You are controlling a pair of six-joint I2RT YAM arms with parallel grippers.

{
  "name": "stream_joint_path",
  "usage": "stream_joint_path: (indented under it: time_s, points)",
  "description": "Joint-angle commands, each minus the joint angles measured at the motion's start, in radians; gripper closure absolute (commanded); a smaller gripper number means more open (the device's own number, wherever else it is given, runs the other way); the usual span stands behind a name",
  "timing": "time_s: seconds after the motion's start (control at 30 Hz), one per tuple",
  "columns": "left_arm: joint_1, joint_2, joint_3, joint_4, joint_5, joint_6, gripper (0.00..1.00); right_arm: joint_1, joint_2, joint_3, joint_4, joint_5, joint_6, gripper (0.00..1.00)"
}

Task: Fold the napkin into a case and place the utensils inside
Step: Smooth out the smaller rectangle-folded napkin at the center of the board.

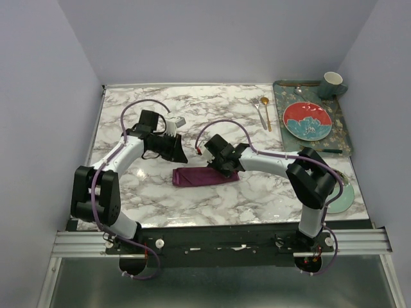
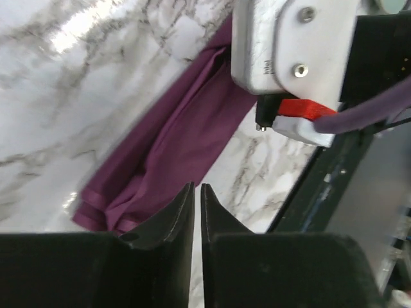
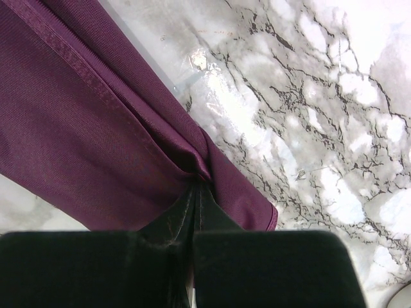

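The plum-purple napkin (image 1: 202, 176) lies folded into a long narrow strip on the marble, also seen in the left wrist view (image 2: 180, 135) and the right wrist view (image 3: 96, 128). My right gripper (image 1: 225, 168) (image 3: 199, 183) is shut on a puckered fold of the napkin near its right end. My left gripper (image 1: 180, 154) (image 2: 197, 186) hovers just above the strip's left end, its jaws a narrow slit apart with nothing between them. The silver fork (image 1: 259, 110) and the gold spoon (image 1: 266, 114) lie side by side at the back right, apart from both grippers.
A dark green tray (image 1: 280, 122) at the far right holds a red plate (image 1: 307, 120) and a mug (image 1: 332, 85). A pale green plate (image 1: 343, 196) sits at the near right, partly behind my right arm. The table's front edge runs well in front of the napkin.
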Motion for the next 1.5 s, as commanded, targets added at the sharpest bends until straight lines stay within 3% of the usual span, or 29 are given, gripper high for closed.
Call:
stream_joint_path:
  time_s: [0.0,0.27,0.53,0.73,0.93,1.17,1.47]
  points:
    - [-0.011,0.089,-0.07,0.167,0.175,-0.228,0.85,-0.003,0.073,-0.023,-0.034,-0.024,0.026,0.92]
    - [-0.014,0.242,-0.117,0.29,0.152,-0.374,0.86,-0.003,0.081,-0.021,-0.036,-0.017,0.03,0.92]
    - [-0.004,0.419,-0.089,0.189,0.049,-0.273,0.95,-0.006,0.023,0.013,-0.088,-0.033,0.047,0.88]
    - [0.003,0.431,-0.081,0.169,0.011,-0.244,0.97,-0.082,-0.071,0.091,-0.177,-0.138,0.075,0.79]
    - [0.003,0.431,-0.063,0.152,0.003,-0.221,0.98,-0.191,-0.118,0.135,-0.238,-0.319,0.106,0.78]
    - [0.003,0.434,-0.058,0.149,0.006,-0.211,0.99,-0.271,-0.042,0.148,-0.276,-0.577,0.173,0.8]
    - [0.003,0.434,-0.061,0.144,-0.003,-0.195,0.99,-0.287,0.108,0.106,-0.238,-0.567,0.208,0.81]
